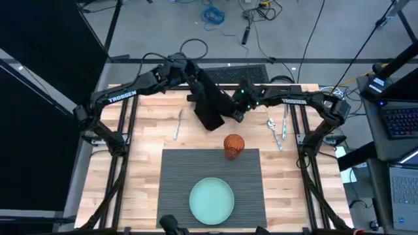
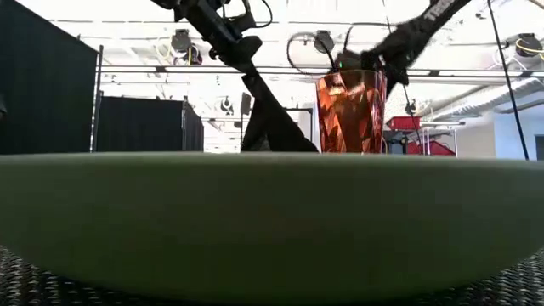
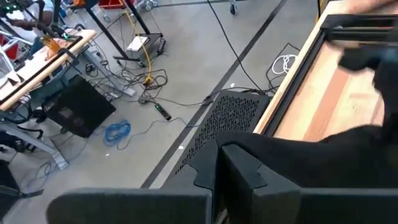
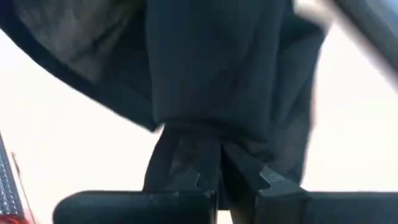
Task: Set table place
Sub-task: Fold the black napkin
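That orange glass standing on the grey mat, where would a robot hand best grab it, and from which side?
Probably around its upper wall. The orange glass stands upright at the placemat's far edge, with the green plate nearer the camera. Both grippers, left and right, are busy holding the black napkin. A level approach from the right, over bare mat, looks clearest.
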You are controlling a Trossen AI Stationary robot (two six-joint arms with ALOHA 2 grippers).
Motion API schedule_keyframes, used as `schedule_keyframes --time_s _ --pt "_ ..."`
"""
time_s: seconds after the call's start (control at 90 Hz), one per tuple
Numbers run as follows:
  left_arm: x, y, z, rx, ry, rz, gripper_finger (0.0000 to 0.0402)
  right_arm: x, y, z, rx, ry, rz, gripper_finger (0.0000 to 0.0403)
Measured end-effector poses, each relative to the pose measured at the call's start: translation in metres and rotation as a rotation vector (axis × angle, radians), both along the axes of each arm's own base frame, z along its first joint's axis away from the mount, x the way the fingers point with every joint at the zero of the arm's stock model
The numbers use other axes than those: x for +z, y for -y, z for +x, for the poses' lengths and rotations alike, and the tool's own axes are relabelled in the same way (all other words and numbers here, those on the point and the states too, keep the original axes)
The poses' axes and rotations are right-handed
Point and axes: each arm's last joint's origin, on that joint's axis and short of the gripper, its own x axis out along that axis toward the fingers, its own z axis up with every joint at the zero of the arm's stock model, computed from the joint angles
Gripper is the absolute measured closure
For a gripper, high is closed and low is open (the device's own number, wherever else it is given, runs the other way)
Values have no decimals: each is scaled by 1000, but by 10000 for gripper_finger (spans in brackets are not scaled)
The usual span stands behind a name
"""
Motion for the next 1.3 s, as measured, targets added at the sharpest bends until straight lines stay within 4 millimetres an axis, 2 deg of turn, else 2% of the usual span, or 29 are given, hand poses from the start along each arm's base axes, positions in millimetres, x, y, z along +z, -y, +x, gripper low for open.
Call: schedule_keyframes --time_s 0.256,0.422,0.711,0.878,0.967,1.1,1.3 --pt "4 1 -3 16 -4 14 402 71 8 4 19 -19 -143 403" --pt "32 8 -15 46 12 98 402 91 15 -8 -22 -124 -228 403" --pt "73 21 -38 58 55 153 402 131 20 -31 -73 -16 -286 403" --pt "74 24 -38 52 56 148 402 121 20 -31 -27 15 -174 401" --pt "74 25 -37 46 57 148 402 114 19 -24 27 15 -150 384" --pt "74 26 -36 41 57 148 402 94 12 -9 129 -1 -106 323" --pt "73 26 -36 40 50 143 402 42 17 11 110 -66 -1 209"
